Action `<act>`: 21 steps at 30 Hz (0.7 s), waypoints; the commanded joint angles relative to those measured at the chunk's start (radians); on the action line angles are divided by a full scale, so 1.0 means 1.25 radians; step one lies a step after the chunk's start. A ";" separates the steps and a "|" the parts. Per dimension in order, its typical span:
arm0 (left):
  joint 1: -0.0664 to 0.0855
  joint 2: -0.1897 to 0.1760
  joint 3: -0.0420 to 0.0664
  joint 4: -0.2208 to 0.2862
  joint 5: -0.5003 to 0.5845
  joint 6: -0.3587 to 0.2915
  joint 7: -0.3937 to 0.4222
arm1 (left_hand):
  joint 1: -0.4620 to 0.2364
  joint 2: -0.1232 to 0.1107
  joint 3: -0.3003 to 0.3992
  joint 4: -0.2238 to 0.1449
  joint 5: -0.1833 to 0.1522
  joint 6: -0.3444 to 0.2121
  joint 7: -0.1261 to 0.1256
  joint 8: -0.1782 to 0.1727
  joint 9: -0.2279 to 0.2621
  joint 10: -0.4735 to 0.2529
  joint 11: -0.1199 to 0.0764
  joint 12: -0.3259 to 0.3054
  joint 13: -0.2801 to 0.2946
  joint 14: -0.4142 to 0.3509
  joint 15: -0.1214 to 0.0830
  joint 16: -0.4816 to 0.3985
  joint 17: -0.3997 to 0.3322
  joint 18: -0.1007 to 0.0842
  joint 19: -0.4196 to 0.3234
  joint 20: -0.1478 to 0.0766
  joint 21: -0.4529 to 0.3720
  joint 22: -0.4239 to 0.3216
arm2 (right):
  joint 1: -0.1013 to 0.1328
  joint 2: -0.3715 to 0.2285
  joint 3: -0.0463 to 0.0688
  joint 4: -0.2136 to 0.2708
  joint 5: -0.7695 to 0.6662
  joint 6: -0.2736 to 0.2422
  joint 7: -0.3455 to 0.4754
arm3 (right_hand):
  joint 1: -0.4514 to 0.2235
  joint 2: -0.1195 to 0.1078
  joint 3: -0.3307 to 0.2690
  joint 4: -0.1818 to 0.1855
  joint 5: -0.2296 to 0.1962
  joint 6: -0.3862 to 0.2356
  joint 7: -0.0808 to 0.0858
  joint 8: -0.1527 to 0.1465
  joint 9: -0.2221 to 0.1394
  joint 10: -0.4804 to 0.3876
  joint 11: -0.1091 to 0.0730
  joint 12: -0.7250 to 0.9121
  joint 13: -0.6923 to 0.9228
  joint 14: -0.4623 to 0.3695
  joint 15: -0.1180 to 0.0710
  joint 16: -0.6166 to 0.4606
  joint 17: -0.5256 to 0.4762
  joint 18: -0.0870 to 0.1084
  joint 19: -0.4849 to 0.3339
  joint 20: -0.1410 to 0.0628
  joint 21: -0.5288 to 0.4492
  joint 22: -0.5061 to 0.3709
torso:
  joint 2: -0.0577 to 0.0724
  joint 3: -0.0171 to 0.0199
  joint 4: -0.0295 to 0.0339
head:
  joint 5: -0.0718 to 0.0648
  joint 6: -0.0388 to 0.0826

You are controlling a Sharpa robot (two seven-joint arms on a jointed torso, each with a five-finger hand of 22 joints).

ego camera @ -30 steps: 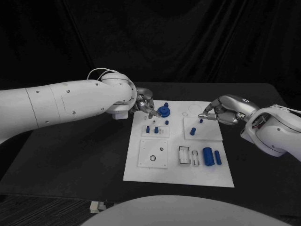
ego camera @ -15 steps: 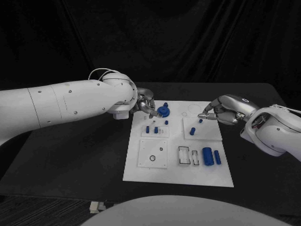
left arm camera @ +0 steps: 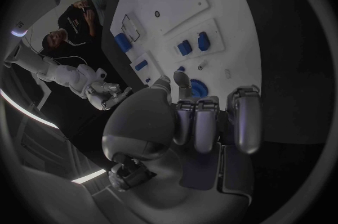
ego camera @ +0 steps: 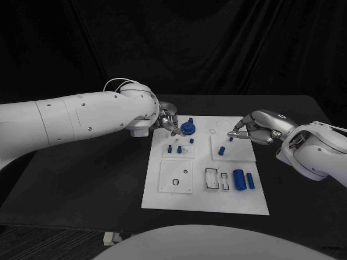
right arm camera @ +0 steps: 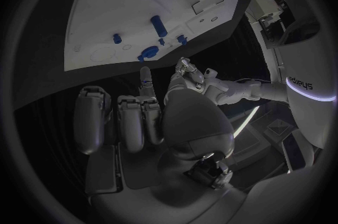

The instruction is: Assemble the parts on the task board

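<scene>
The white task board (ego camera: 191, 192) lies mid-table. At its far end stands a blue round part (ego camera: 189, 128) (left arm camera: 199, 89). My left hand (ego camera: 168, 120) (left arm camera: 186, 117) hovers beside it with fingers curled in, fingertips (left arm camera: 182, 79) just short of the part and nothing between them. Across the board, my right hand (ego camera: 249, 128) (right arm camera: 151, 117) has its fingers curled, and its thumb and a finger hover above a small blue peg (ego camera: 230, 138) (right arm camera: 145, 82) on the board's right inset. Other blue pegs (ego camera: 174, 148) stand in the left inset.
A large blue cylinder (ego camera: 239, 180) and a thinner one (ego camera: 251, 181) lie at the board's near right, beside two rectangular slots (ego camera: 212, 179). Another peg (ego camera: 221, 151) stands in the right inset. The black table (ego camera: 79, 179) stretches out on both sides of the board.
My left arm has edged slightly toward the board. Both hands keep the same pose.
</scene>
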 commanded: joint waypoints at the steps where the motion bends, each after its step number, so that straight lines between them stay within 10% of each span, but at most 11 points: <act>1: -0.002 -0.003 0.001 0.002 0.002 0.051 -0.039 | -0.008 -0.001 -0.005 -0.001 0.003 -0.008 0.000 -0.005 0.003 0.083 -0.005 0.002 0.209 0.085 -0.007 0.002 0.211 -0.011 0.020 -0.007 0.004 0.168 | -0.003 -0.001 0.000 0.002 -0.001 -0.013 0.004 | 0.009 0.003 -0.006 -0.001 0.003 0.006 0.002 0.005 0.001 0.083 0.003 0.001 0.208 0.084 0.005 0.005 0.211 0.003 0.012 0.005 0.003 0.165 | 0.000 0.0003 0.0002 | -0.001 0.000; 10: -0.003 -0.014 0.001 0.002 0.002 0.078 -0.080 | 0.012 -0.004 -0.003 -0.002 0.102 -0.050 0.003 -0.046 0.003 0.083 -0.004 0.002 0.209 0.085 -0.006 0.002 0.211 -0.010 0.019 -0.007 0.002 0.168 | -0.005 -0.003 0.000 0.001 -0.001 -0.011 0.002 | 0.009 0.003 -0.006 -0.001 0.003 0.006 0.002 0.005 0.001 0.083 0.003 0.001 0.208 0.084 0.005 0.004 0.210 0.003 0.011 0.005 0.002 0.164 | 0.000 0.0001 0.0001 | 0.002 0.000; 21: -0.016 -0.013 0.001 -0.013 0.002 0.096 -0.099 | 0.020 -0.005 0.004 -0.001 0.153 -0.058 0.006 -0.063 0.000 0.083 -0.001 0.002 0.209 0.085 -0.004 0.002 0.211 -0.010 0.018 -0.006 0.000 0.167 | -0.006 -0.002 0.000 0.000 -0.001 -0.007 -0.001 | 0.009 0.003 -0.006 -0.001 0.003 0.006 0.002 0.005 0.001 0.083 0.003 0.001 0.208 0.084 0.005 0.003 0.209 0.004 0.010 0.005 0.000 0.164 | 0.000 0.0002 0.0004 | 0.002 0.000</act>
